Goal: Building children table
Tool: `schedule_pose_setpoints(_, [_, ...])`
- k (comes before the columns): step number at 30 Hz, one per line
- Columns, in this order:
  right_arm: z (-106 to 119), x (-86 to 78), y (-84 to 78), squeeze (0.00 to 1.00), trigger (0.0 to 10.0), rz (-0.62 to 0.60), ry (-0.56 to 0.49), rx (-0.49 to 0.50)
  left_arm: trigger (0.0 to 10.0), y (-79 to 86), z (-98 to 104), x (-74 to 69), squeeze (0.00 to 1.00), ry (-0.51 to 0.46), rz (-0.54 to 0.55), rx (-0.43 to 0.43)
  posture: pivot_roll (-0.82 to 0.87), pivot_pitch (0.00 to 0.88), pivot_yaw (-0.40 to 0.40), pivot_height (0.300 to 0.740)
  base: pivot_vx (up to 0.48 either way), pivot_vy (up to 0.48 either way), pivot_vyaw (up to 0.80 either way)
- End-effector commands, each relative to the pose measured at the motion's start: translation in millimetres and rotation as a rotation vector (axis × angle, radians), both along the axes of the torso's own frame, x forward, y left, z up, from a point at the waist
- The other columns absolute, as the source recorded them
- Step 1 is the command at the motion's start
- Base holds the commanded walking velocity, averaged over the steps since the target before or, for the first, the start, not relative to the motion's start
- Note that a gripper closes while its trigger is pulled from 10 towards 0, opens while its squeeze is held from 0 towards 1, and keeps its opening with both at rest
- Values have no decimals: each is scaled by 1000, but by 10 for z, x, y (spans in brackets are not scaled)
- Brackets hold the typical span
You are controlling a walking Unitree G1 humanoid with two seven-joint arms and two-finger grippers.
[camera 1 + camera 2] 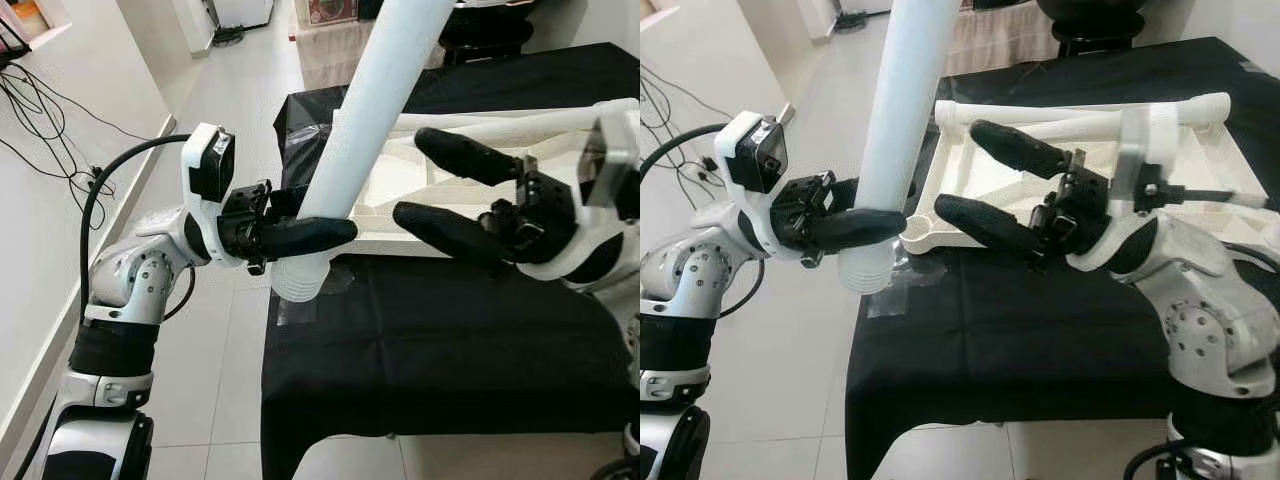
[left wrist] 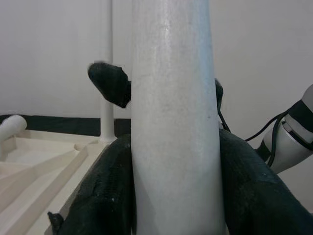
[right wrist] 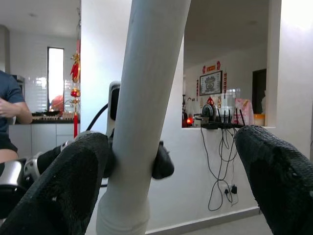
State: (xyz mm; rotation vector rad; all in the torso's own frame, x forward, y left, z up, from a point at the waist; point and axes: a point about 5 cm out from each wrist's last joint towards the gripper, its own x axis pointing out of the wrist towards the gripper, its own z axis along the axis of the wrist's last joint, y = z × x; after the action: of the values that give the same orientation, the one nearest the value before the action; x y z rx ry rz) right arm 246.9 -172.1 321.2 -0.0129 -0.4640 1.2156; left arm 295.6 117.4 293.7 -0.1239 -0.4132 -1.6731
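Note:
A long white table leg (image 1: 380, 110) stands tilted at the near left corner of the upturned white table top (image 1: 1210, 160), its ribbed lower end hanging just off the table's edge. My left gripper (image 1: 325, 228) is shut on the leg low down; the left wrist view has its fingers (image 2: 105, 196) pressed on either side of the leg (image 2: 173, 122). My right gripper (image 1: 415, 178) is open over the table top, just right of the leg and not touching it. Its fingers (image 3: 68, 181) stand wide apart before the leg (image 3: 142, 112). Another white leg (image 1: 1080, 108) lies along the table top's far edge.
The table top lies on a table draped in black cloth (image 1: 420, 340). To the left are a tiled floor and a wall with loose cables (image 1: 40, 110). A dark chair (image 1: 485, 30) stands behind the table. A person (image 3: 7, 112) is far off in the right wrist view.

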Motion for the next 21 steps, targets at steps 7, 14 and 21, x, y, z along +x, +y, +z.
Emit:
schedule_pose_setpoints(7, [-38, -28, 252, 0, 10000, 167, 64, -7, 10000, -52, -87, -64, 0, 7, -4, 37, -159, 117, 127, 740, 0, 0, 0])
schedule_pose_setpoints(14, [-47, 113, 386, 0, 10000, 126, 109, -9, 10000, -131, -181, -102, 0, 4, -23, 88, -164, 104, 121, 740, 0, 0, 0])
schedule_pose_setpoints(21, [-56, 157, 434, 0, 10000, 115, 147, -14, 10000, -143, -202, -104, 0, -4, -19, 115, -164, 107, 118, 740, 0, 0, 0])
